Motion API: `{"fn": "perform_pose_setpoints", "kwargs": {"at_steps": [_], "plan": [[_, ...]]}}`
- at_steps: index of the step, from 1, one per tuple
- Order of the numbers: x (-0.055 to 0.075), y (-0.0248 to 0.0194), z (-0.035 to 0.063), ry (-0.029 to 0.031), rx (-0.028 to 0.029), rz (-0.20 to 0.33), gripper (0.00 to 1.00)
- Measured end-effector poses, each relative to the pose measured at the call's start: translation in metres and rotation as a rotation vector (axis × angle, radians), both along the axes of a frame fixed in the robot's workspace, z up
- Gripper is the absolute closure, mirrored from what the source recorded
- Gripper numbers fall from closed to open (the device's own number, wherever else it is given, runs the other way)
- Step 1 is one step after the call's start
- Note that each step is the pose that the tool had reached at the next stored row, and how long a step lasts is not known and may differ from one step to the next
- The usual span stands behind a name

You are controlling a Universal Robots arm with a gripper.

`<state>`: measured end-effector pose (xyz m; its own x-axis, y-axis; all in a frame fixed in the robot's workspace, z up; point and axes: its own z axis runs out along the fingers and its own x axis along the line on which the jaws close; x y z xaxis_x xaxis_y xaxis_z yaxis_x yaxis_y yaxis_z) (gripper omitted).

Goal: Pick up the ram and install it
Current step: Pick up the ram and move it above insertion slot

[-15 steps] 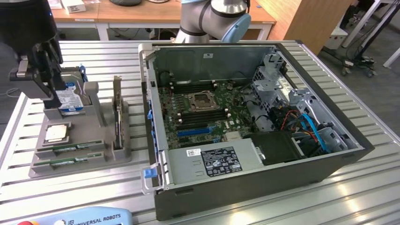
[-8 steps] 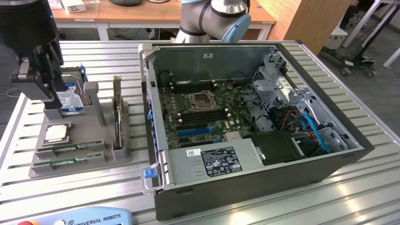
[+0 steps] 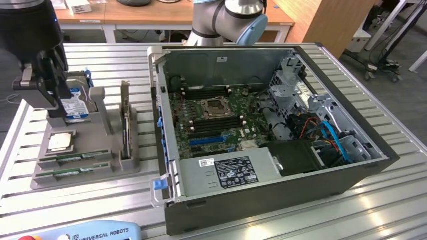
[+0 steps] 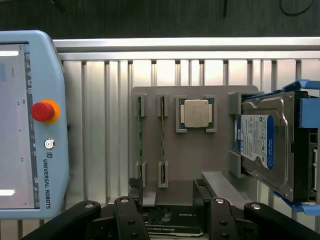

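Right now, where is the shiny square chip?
The shiny square chip sits in the gray holder on the exterior view's left, beside the open computer, between the blue hard drive and the two green memory sticks.

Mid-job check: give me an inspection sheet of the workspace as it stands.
surface: slatted metal table, grey holder on it.
job's things: ram stick and its twin both slotted in holder, untouched; computer case open.
clutter: hard drive, processor, teach pendant.
claw: claw open, empty, over holder.
cables: orange and blue cables inside case.
surroundings: wooden desks behind.
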<state>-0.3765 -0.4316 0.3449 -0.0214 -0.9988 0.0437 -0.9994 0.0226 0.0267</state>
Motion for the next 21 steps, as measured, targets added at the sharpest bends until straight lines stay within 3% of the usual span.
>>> {"fn": "perform_pose_setpoints", "kwargs": {"at_steps": [21], "plan": [[0.0, 0.0, -0.0338, 0.0, -0.0003, 0.0, 0.47]]}}
